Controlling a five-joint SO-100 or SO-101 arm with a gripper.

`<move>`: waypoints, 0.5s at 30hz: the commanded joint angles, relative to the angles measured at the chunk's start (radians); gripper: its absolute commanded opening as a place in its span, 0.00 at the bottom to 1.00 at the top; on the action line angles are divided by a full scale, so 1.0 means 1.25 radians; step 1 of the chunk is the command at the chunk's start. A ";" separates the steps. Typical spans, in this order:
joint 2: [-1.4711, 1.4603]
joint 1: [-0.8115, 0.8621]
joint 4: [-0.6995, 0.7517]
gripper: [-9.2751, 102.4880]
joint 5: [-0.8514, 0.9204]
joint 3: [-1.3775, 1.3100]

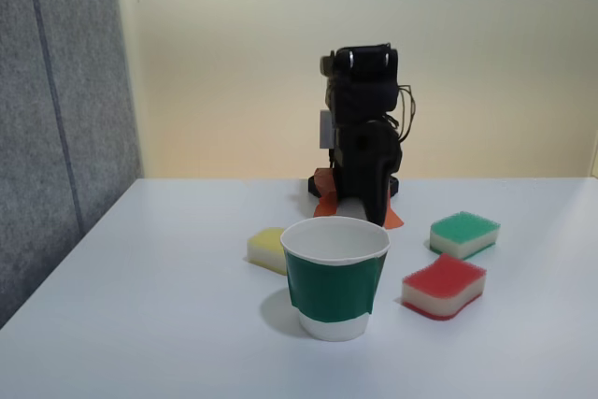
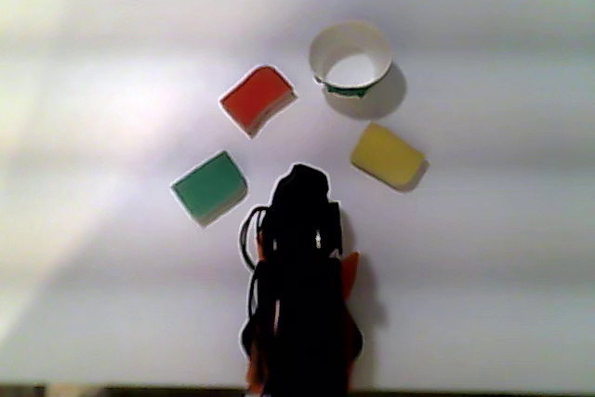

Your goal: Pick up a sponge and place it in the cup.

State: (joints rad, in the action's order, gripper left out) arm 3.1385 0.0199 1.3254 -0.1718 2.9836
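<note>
The red-topped sponge [image 1: 444,286] lies flat on the white table [image 1: 149,324], just right of the cup [image 1: 335,276] in the fixed view and apart from it, with the green-topped sponge [image 1: 464,234] behind it and the yellow sponge [image 1: 268,249] to the cup's left. The cup stands upright. The black arm [image 1: 363,133] is folded at the back of the table, and whether its gripper [image 2: 299,183] is open or closed cannot be told.

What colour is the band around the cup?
Dark green, on a white cup; it shows best in the fixed view.
</note>
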 commanded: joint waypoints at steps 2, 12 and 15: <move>-0.157 -0.001 0.002 0.08 0.005 -0.156; -0.503 -0.044 -0.026 0.08 0.085 -0.466; -0.596 -0.071 -0.033 0.08 0.086 -0.550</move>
State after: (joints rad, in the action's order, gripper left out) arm 2.4574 -0.0445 1.2809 -0.0552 2.4022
